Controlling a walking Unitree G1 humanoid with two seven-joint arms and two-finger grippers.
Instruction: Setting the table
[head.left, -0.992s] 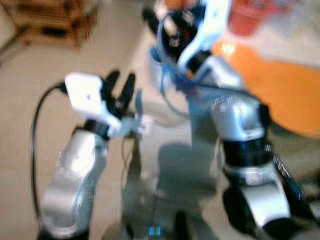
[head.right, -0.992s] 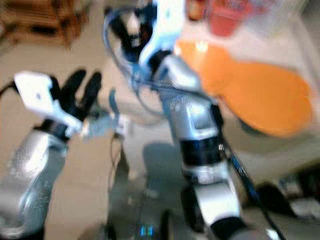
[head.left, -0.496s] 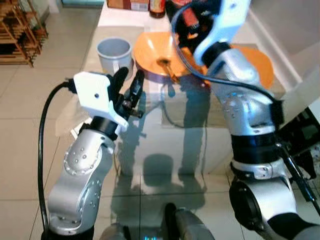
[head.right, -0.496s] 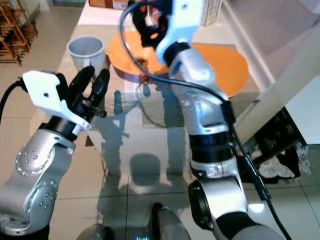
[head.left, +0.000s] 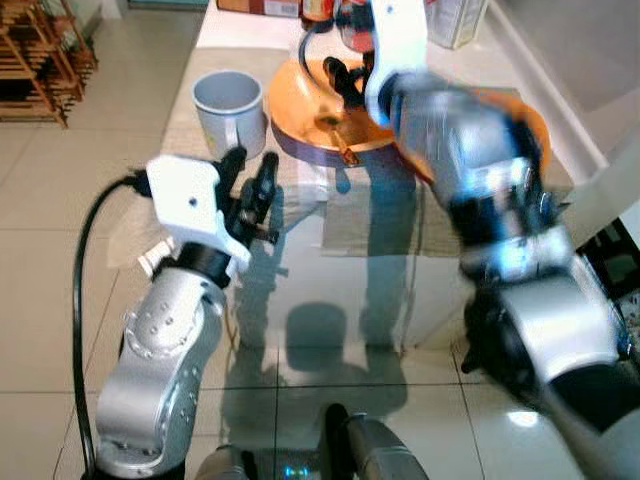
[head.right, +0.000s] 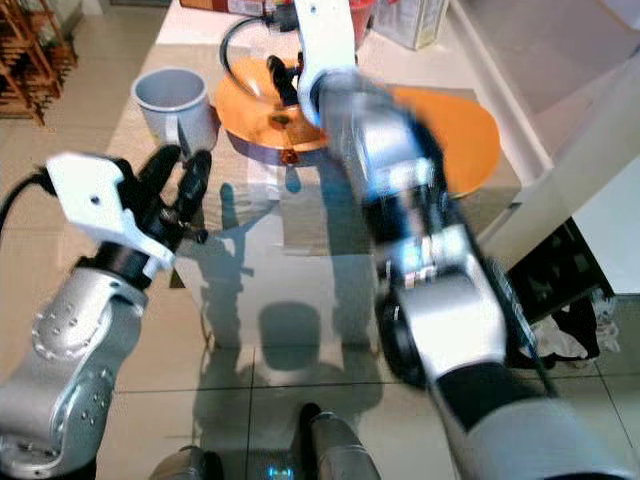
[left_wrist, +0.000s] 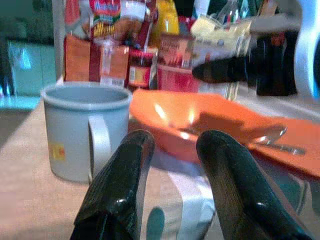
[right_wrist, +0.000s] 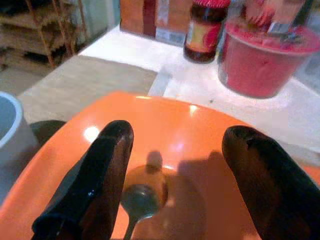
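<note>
— Tiled floor (head.left: 40, 220) below, white table (head.left: 330, 290) ahead. Why is the left pincer (head.left: 250, 178) held short of the grey mug (head.left: 228, 105)?

— Waiting, probably: fingers slightly parted, empty.

— And the right pincer (right_wrist: 175, 175)?

— Spread wide, empty, over the orange bowl (right_wrist: 170, 130), seemingly for the spoon (right_wrist: 137, 202). Its arm is blurred.

Parted left claw (left_wrist: 172, 155) faces mug (left_wrist: 85, 129), orange bowl (left_wrist: 200, 122).
</note>
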